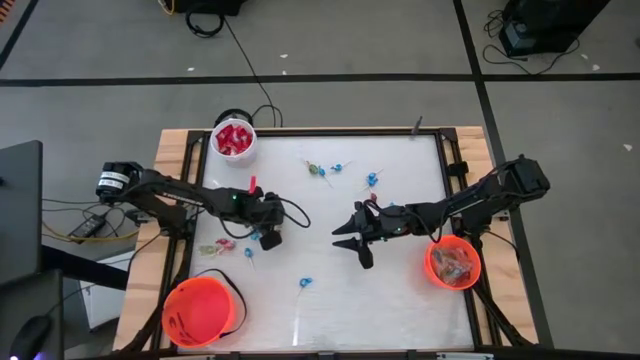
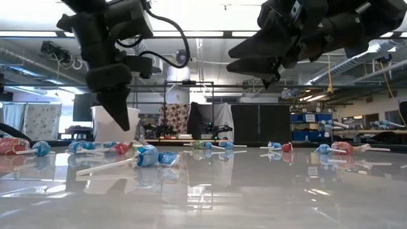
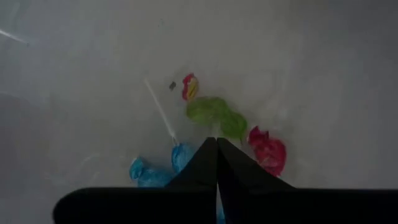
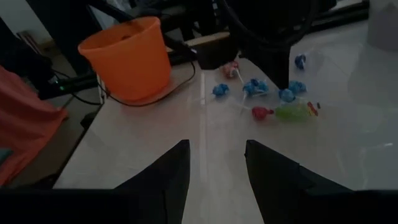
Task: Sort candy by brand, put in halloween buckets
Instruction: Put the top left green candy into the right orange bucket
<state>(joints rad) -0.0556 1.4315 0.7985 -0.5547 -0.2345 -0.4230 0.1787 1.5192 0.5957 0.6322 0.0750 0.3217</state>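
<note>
hovering: left tool (image 1: 268, 238) shut over lollipops (image 1: 222, 246); right tool (image 1: 352, 243) open mid-table.

Black cables (image 1: 240, 50) cross the grey floor; shelving (image 2: 311, 124) beyond the table (image 1: 400, 290)

A glossy white tabletop (image 1: 390, 290) in a light wooden frame carries everything. A small white round pail (image 1: 233, 139) filled with red packets stands at its far left corner. A bright orange round plastic bucket (image 1: 203, 311) sits at the near left corner, and another orange bucket (image 1: 453, 264), holding wrapped sweets, at the right edge. Blue-wrapped stick lollipops (image 1: 372, 180) lie scattered toward the far edge, one lone blue lollipop (image 1: 304, 283) lies nearer the middle, and a small cluster of wrapped sweets (image 1: 221, 246) lies by the left edge.
</note>
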